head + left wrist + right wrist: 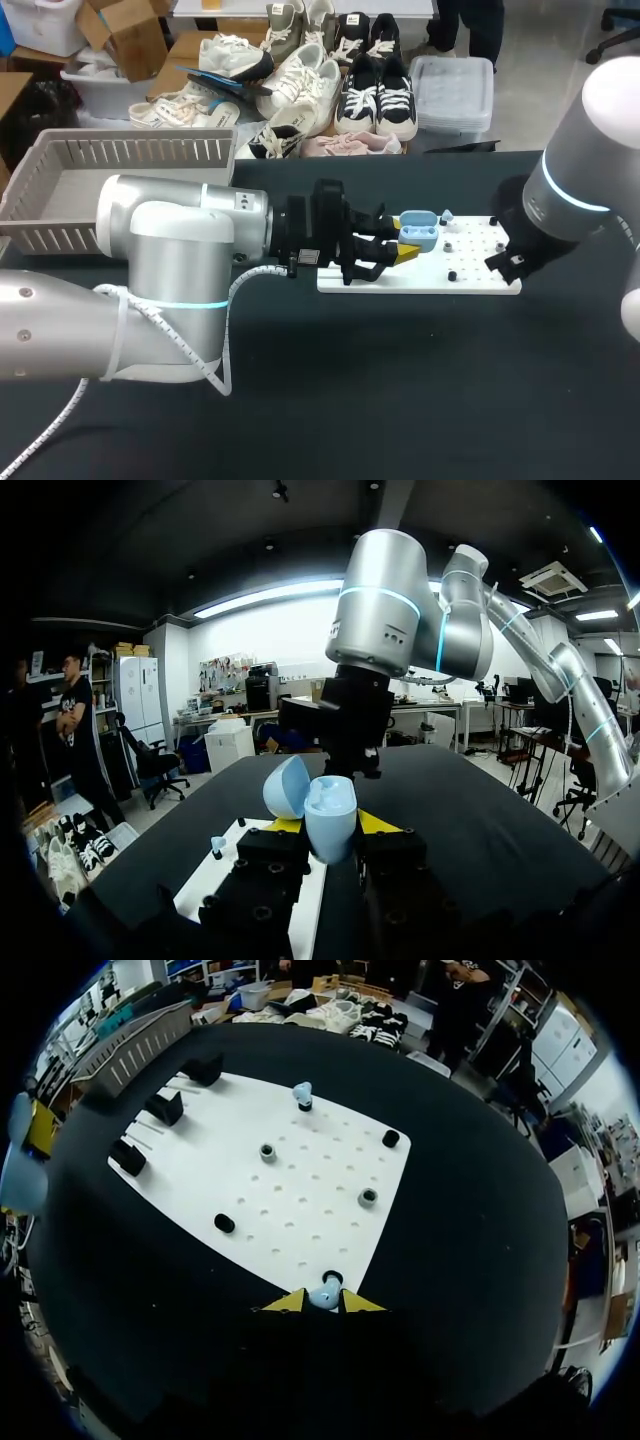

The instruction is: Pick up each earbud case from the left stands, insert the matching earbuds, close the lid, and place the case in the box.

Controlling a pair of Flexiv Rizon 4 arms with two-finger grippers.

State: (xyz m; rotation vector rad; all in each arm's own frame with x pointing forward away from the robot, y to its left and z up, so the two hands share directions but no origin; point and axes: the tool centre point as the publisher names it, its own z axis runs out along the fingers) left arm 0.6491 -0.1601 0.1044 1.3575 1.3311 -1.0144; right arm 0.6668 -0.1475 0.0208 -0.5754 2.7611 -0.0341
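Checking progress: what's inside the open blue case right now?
The blue case, held by the left claw, looks empty inside, though its hollows are too small to be sure. The far earbud sits on the white board, and the near earbud is held by the right claw.

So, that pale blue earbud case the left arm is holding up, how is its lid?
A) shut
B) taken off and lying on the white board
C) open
C: the earbud case has its lid swung back on the hinge, and the head view shows its hollow inside.
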